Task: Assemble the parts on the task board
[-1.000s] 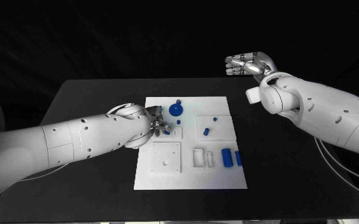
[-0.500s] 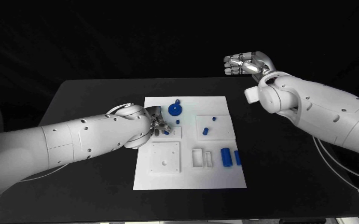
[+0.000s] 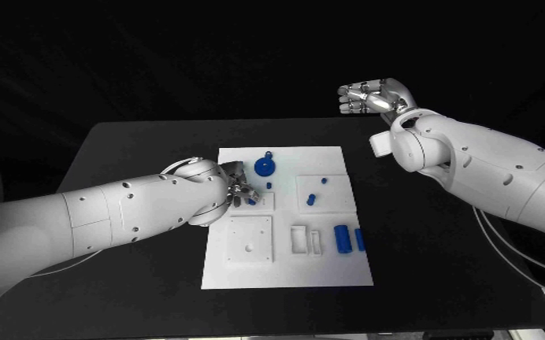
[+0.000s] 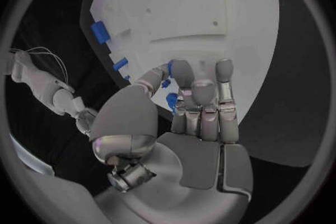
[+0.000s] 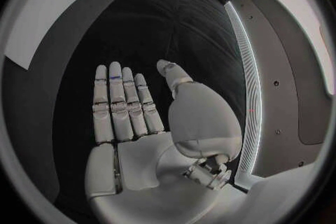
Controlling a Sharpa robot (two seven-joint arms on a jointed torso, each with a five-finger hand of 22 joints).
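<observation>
White task board lies on the black table; right hand empty, fingers spread; left hand's grasp unclear

Head view looks down on task board; both wrist views share it.

The white task board lies flat on the black tabletop. A round blue part sits near its far edge; two blue cylinders lie by its right edge.
</observation>
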